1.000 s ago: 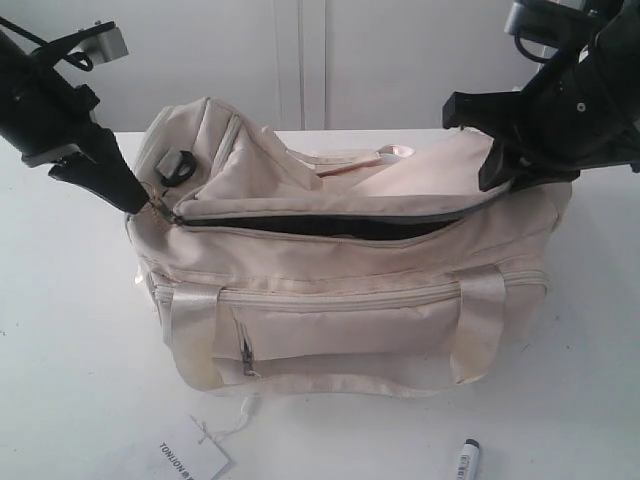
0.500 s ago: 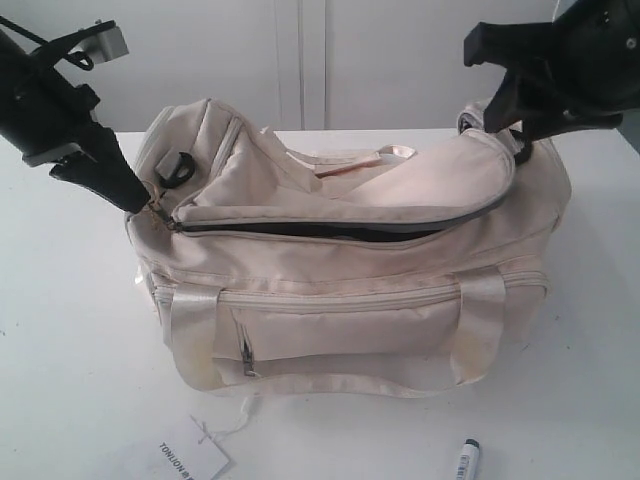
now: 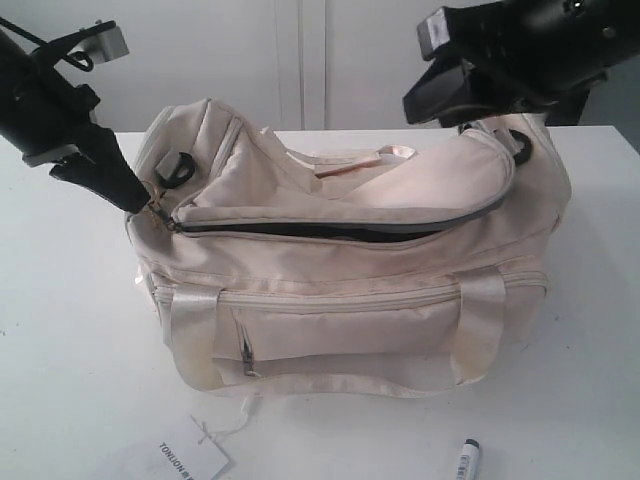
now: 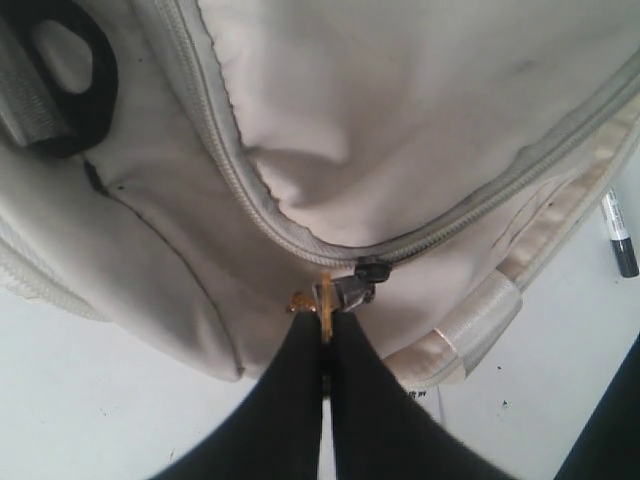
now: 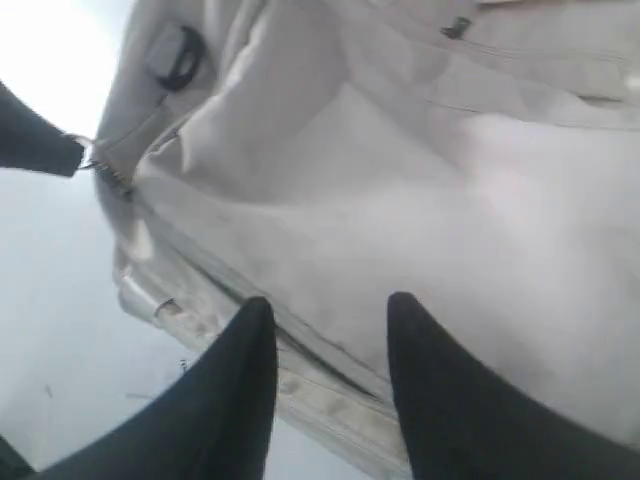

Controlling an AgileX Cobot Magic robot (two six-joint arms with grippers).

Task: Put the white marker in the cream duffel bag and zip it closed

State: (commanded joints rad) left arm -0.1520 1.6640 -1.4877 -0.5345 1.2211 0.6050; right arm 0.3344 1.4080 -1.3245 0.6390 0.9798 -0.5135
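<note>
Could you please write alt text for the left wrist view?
The left gripper pinches the gold zipper pull of a soft cream fabric duffel bag; a slim white marker with a black cap lies on the white table beside it.

On the table [image 3: 60, 330], the marker [image 3: 467, 460] lies before the duffel bag [image 3: 350, 300], right of the tag [image 3: 190, 460].

It looked like a robot lab to me: a white table [image 3: 60, 350], plain white panels [image 3: 300, 60] at twelve o'clock, and two black arms over it, one at ten [image 3: 45, 110], one at one [image 3: 530, 45].
</note>
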